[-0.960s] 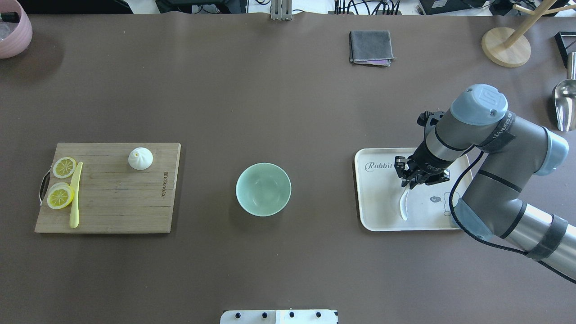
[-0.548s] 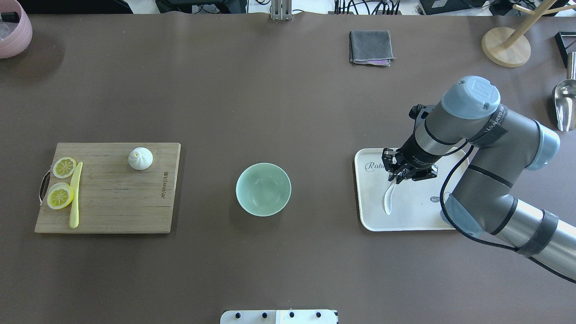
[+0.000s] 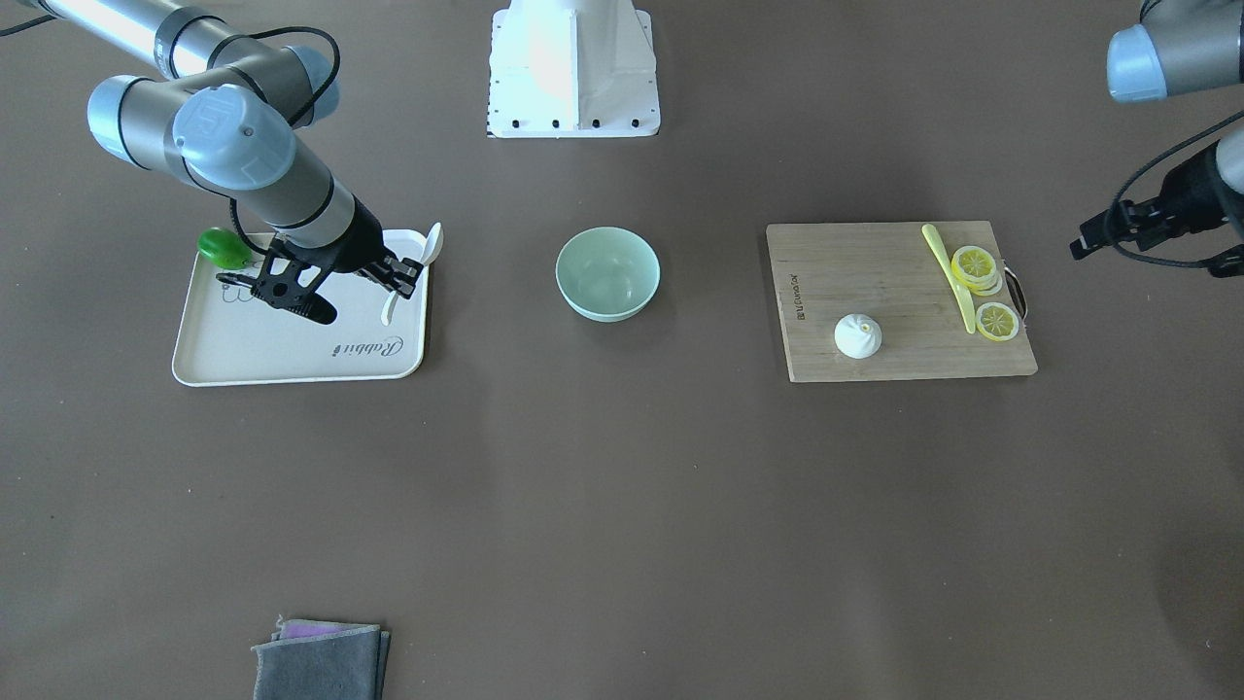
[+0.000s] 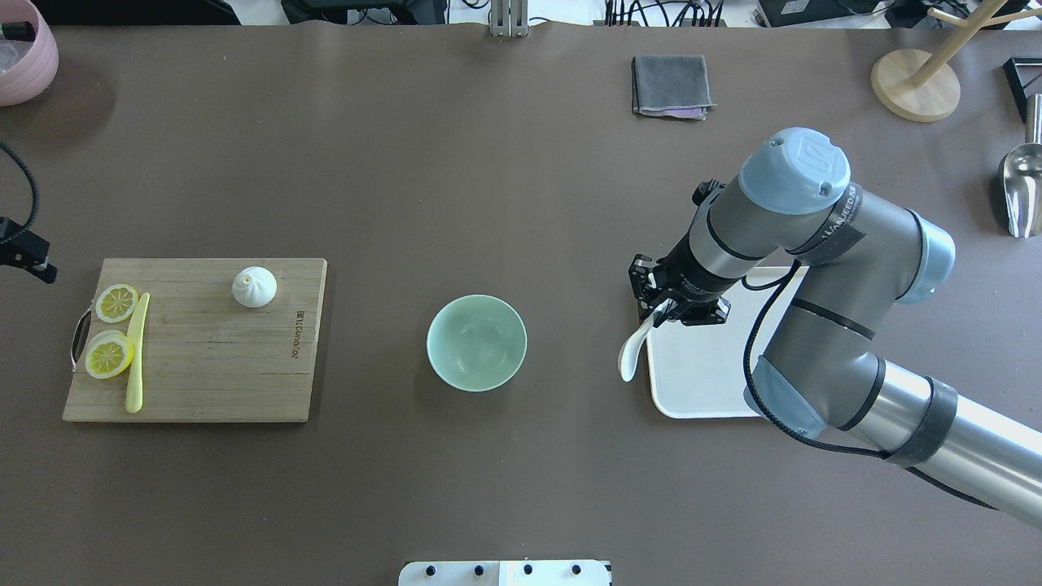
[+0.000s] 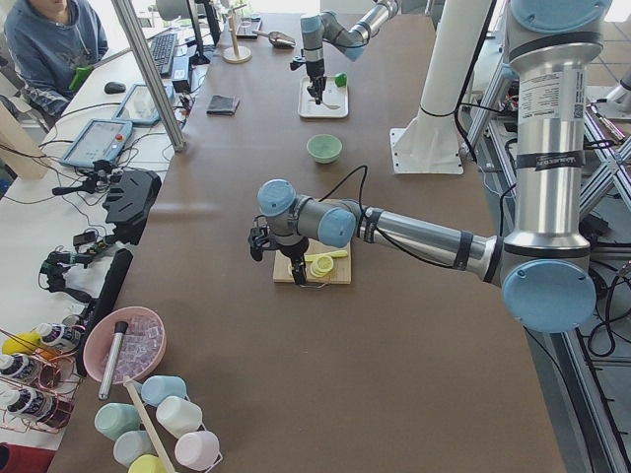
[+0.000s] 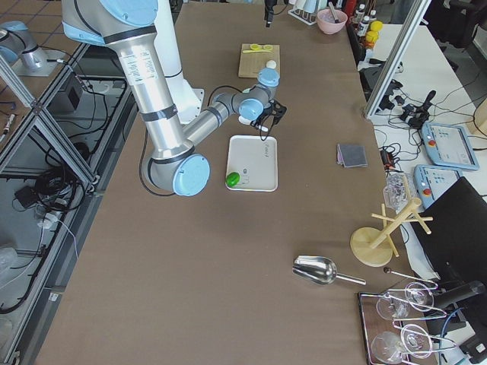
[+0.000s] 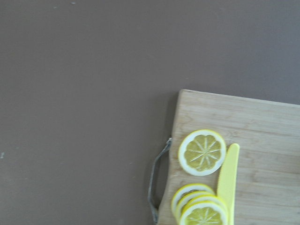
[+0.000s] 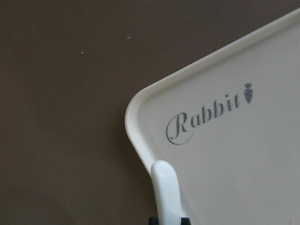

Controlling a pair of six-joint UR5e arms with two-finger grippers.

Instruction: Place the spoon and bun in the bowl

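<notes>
My right gripper (image 4: 663, 308) is shut on the handle of the white spoon (image 4: 628, 356) and holds it over the left edge of the white tray (image 4: 700, 382); the scoop hangs past the tray toward the mint-green bowl (image 4: 476, 342). The right wrist view shows the spoon handle (image 8: 165, 187) above the tray corner (image 8: 140, 108). The bowl is empty at the table's middle. The white bun (image 4: 254, 286) sits on the wooden cutting board (image 4: 203, 366). My left gripper (image 3: 1103, 236) hovers off the board's outer end; it is wide open.
Lemon slices (image 4: 110, 356) and a pale yellow knife (image 4: 137, 350) lie on the board's left end. A green fruit (image 3: 224, 248) sits on the tray. A grey cloth (image 4: 671, 85), a wooden stand (image 4: 916, 85), a metal scoop (image 4: 1022, 187) and a pink bowl (image 4: 20, 49) stand along the table's far side.
My right gripper has carried the spoon left across the tray to its left edge. My left arm has come into the overhead view at the left edge.
</notes>
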